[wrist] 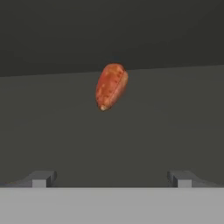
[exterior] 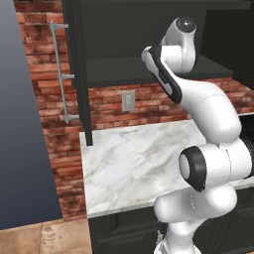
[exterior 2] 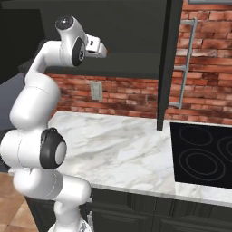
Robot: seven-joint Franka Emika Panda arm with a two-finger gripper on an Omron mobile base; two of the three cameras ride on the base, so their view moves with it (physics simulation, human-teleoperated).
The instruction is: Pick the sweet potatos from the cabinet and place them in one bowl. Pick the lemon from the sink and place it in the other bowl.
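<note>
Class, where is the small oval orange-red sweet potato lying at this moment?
In the hand view, the small oval orange-red sweet potato lies on the flat dark shelf of the charcoal cabinet, just above centre, ahead of the open pincer and untouched by it.

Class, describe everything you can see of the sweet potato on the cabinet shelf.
The sweet potato is a small oval tuber, orange-red with faint mottling and a paler tip at its lower end. In the hand view it lies tilted on the flat dark cabinet shelf, near the back. Nothing else touches it. The gripper stands open, its fingers well short of it.
</note>
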